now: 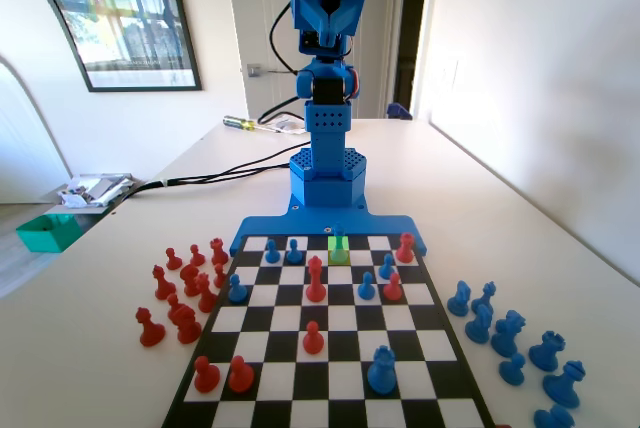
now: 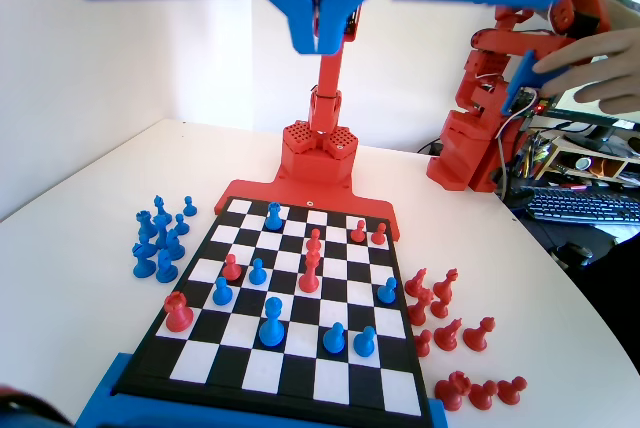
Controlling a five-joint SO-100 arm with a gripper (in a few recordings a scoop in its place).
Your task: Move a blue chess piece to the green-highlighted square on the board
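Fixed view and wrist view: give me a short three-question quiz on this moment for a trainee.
1. True or false: in the fixed view, the green-highlighted square lies in the row of the board nearest the blue arm's base.
2. In the fixed view, the red pieces standing off the board are on its: A) left, B) right, C) far end.
3. In the wrist view, is the hand holding a piece?

Key: 1 false. 2 A. 3 no: it hangs high above the board with its jaws closed together and nothing between them.
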